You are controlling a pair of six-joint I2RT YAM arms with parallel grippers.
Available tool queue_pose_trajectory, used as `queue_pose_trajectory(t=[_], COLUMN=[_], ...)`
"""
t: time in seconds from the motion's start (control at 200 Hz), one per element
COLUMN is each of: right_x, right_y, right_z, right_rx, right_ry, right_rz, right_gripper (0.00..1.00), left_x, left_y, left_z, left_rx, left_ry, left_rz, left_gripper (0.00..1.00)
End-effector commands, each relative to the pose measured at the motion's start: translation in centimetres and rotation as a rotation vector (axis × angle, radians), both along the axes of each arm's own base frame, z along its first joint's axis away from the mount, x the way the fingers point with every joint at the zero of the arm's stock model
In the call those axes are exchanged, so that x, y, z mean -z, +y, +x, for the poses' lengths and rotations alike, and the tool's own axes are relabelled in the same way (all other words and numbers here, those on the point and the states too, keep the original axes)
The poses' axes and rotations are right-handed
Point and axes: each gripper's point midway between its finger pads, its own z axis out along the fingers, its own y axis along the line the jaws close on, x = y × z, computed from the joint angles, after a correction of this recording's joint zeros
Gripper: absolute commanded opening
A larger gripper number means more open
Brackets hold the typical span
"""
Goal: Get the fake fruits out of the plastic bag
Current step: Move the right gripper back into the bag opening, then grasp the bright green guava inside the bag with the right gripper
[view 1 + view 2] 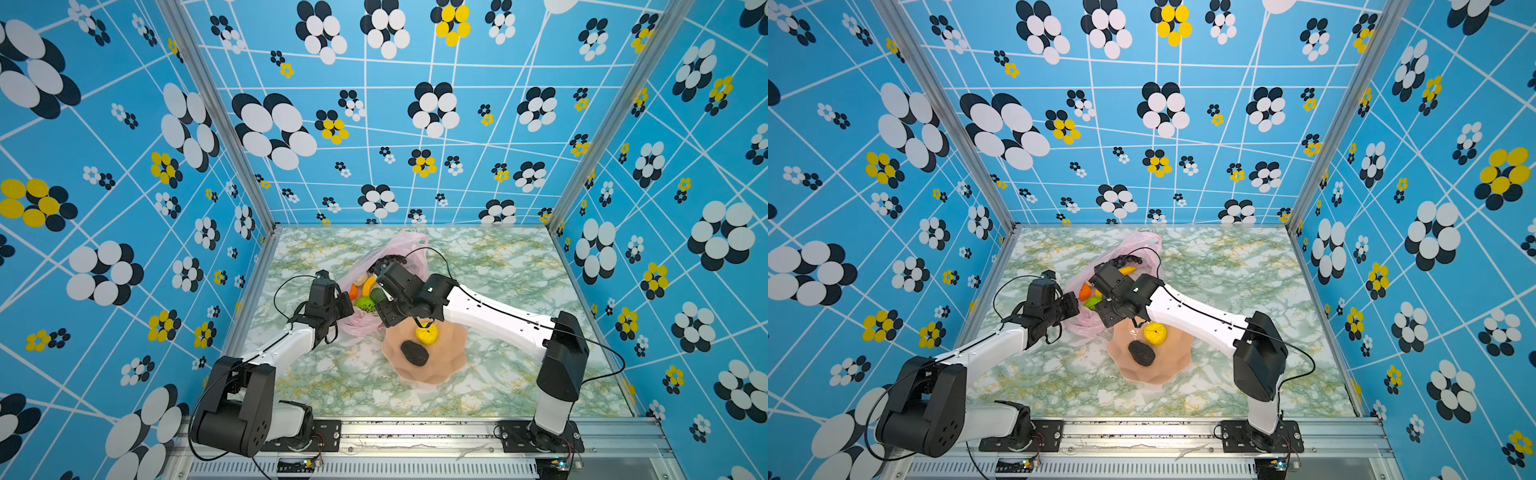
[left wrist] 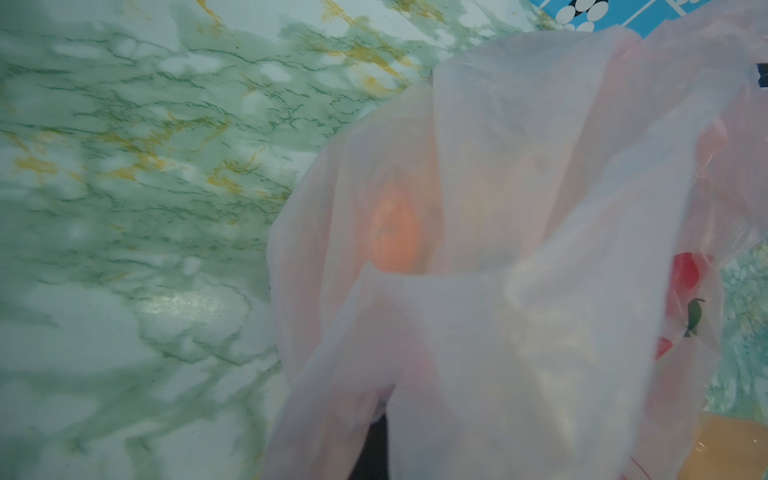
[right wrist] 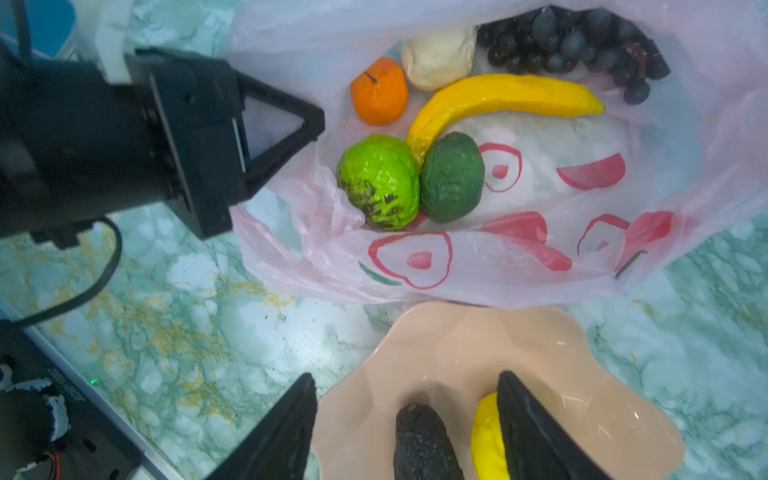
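The pink plastic bag [image 1: 405, 245] [image 3: 519, 266] lies open near the table's middle. Inside it I see a banana [image 3: 498, 97], grapes [image 3: 573, 41], an orange [image 3: 379, 91], a pale piece [image 3: 438, 56], a bright green fruit [image 3: 378, 180] and a dark green one [image 3: 452, 176]. My left gripper [image 1: 347, 303] [image 3: 318, 124] is shut on the bag's near-left edge, and the film [image 2: 519, 208] covers its jaws. My right gripper [image 3: 406, 374] [image 1: 392, 324] hangs open and empty over the bowl's bag-side rim. A dark avocado [image 1: 414, 353] and a yellow ribbed fruit [image 1: 427, 334] lie in the bowl.
The peach scalloped bowl [image 1: 449, 361] [image 1: 1171, 365] stands just in front of the bag, touching its edge. Patterned blue walls close the table on the left, back and right. An aluminium rail [image 1: 415, 428] with both arm bases runs along the front.
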Motion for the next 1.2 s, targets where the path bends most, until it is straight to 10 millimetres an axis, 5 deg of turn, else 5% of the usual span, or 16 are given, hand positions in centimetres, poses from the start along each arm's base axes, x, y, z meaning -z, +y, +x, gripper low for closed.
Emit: queue_pose_trajectory(t=[0.0, 0.25, 0.335, 0.58, 1.195], right_x=[1.2, 2.7, 4.6, 6.8, 11.2], right_y=[0.6, 3.8, 4.9, 6.0, 8.5], right_z=[2.1, 4.9, 5.5, 7.0, 5.7], right_rx=[0.037, 0.074, 0.084, 0.145, 0.124], right_ry=[0.033, 0.085, 0.11, 0.117, 0.248], right_rz=[-0.007, 0.035, 0.025, 0.034, 0.065], right_gripper=[0.72, 0.71, 0.72, 0.73, 0.75], left_x=[0.6, 1.0, 1.4, 1.8, 2.2], left_y=[0.9, 0.7, 0.5, 0.1, 0.0], left_z=[-0.6, -0.6, -0.6, -0.6, -0.7], left_rx=[-0.04, -0.039, -0.034, -0.031, -0.04], left_ry=[0.023, 0.043, 0.058, 0.073, 0.098], left_rz=[0.007, -0.019, -0.031, -0.055, -0.081], left_gripper=[0.0, 0.0, 0.0, 0.0, 0.0])
